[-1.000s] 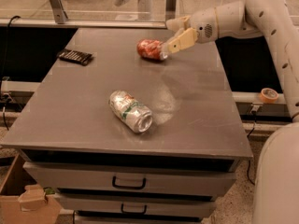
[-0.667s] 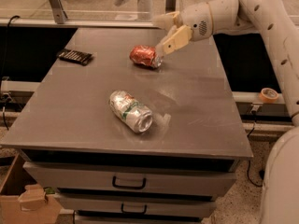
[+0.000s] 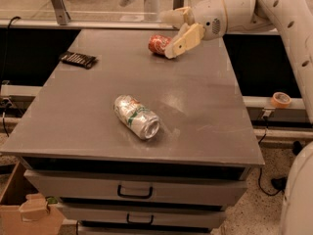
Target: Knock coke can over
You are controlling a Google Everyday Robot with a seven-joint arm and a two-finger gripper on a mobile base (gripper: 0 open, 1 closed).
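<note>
The red coke can (image 3: pixel 158 44) lies on its side on the far part of the grey table (image 3: pixel 98 126), its silver end facing right. My gripper (image 3: pixel 175 47) hangs just right of the can, its cream fingers (image 3: pixel 183 39) slanting down toward the table and touching or almost touching the can's right end. The white arm reaches in from the upper right.
A silver-and-green can (image 3: pixel 136 116) lies on its side near the table's middle front. A black flat device (image 3: pixel 78 59) sits at the far left. A tape roll (image 3: pixel 281 99) lies on the ledge at right. Drawers are below the tabletop; a cardboard box (image 3: pixel 24 209) stands at bottom left.
The coke can has moved a little farther back and still lies flat on its side. My gripper has moved up a little and sits close by its right end.
</note>
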